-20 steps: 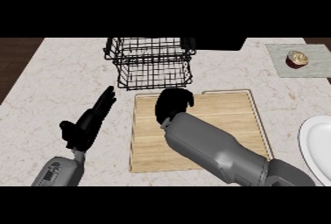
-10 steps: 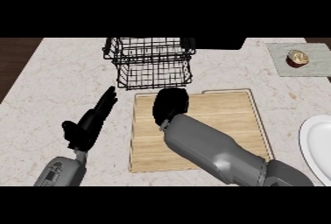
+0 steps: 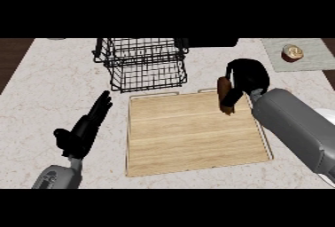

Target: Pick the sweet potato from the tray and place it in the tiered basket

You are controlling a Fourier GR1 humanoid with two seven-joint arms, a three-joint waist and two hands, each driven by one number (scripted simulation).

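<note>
The sweet potato, reddish brown and elongated, hangs on end over the back right corner of the wooden tray. My right hand is shut on its upper end from the right. The black wire tiered basket stands just behind the tray, to the left of the sweet potato and apart from it. Left of the tray, my left hand lies open, its straight fingers pointing toward the basket, holding nothing.
A small round jar sits on a grey mat at the back right. A sliver of a white plate shows at the right edge behind my right forearm. Speckled countertop surrounds the tray.
My right hand has moved from the tray's back left to its back right and risen, and the sweet potato now shows in its grasp. The left hand has stayed put.
</note>
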